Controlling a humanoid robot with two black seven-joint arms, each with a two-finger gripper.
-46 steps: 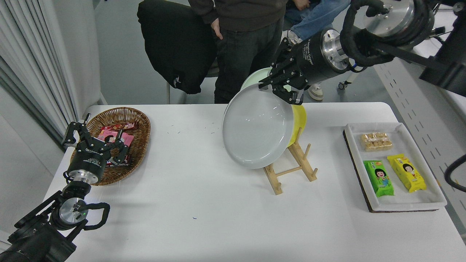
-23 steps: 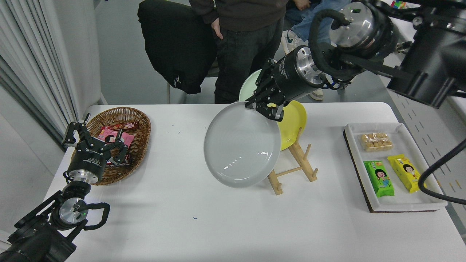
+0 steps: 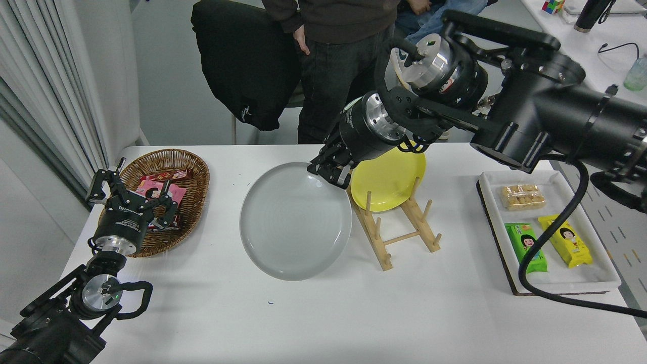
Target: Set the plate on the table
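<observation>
The light-grey plate (image 3: 295, 221) hangs tilted over the middle of the white table (image 3: 323, 313), its lower edge still well above the surface, to the left of the wooden rack (image 3: 394, 230). My right gripper (image 3: 328, 173) is shut on the plate's upper right rim. A yellow plate (image 3: 389, 179) stands in the rack. The mint-green plate is hidden behind my right arm. My left gripper (image 3: 132, 194) is parked open at the lower left, over the basket's edge.
A wicker basket (image 3: 189, 172) with snack packets sits at the far left. A white tray (image 3: 551, 280) with three snack packets lies at the right. A person stands at the far side beside a chair with a black jacket (image 3: 242, 60).
My right gripper has carried the grey plate off the rack, left and downward toward the table. The yellow plate now mostly shows. The left arm has not moved.
</observation>
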